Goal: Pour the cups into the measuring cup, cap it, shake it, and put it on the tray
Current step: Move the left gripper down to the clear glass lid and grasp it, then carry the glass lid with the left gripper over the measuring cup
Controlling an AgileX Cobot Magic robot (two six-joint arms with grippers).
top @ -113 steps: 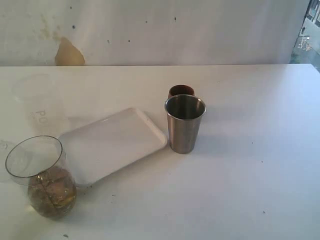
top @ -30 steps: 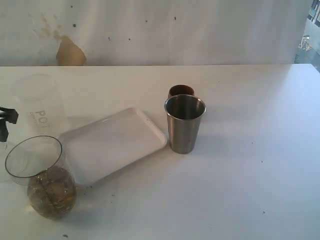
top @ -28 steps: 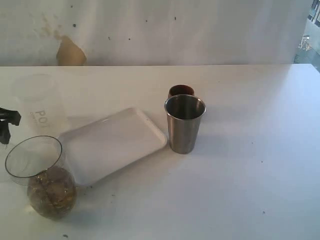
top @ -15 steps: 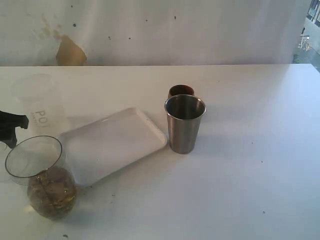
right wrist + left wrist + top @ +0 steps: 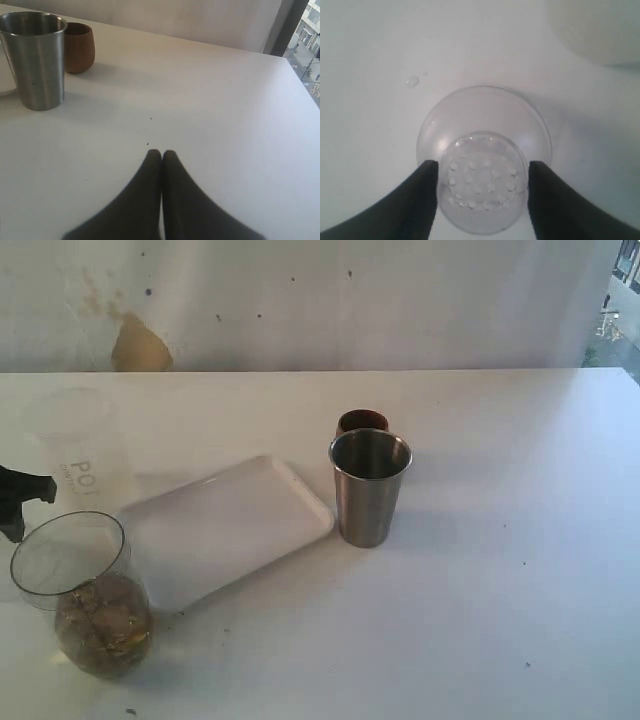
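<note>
1. Left gripper point(image 5: 482, 170): the jaws stand partway apart, one finger on each side of the raised centre of a clear domed lid point(image 5: 485, 107) lying on the table point(image 5: 500, 620). We cannot tell whether they press it.
2. Right gripper point(image 5: 161, 152): the jaws are closed tip to tip and hold nothing.
3. Measuring cup point(image 5: 85, 590): it stands near the left gripper, uncapped, behind a round glass with brownish contents.
4. Tray point(image 5: 225, 530): it lies just beyond the measuring cup, away from the left gripper.
5. Steel tumbler point(image 5: 37, 60) and wooden cup point(image 5: 79, 47): they stand side by side, ahead of the right gripper and well apart from it. We cannot see their contents.
</note>
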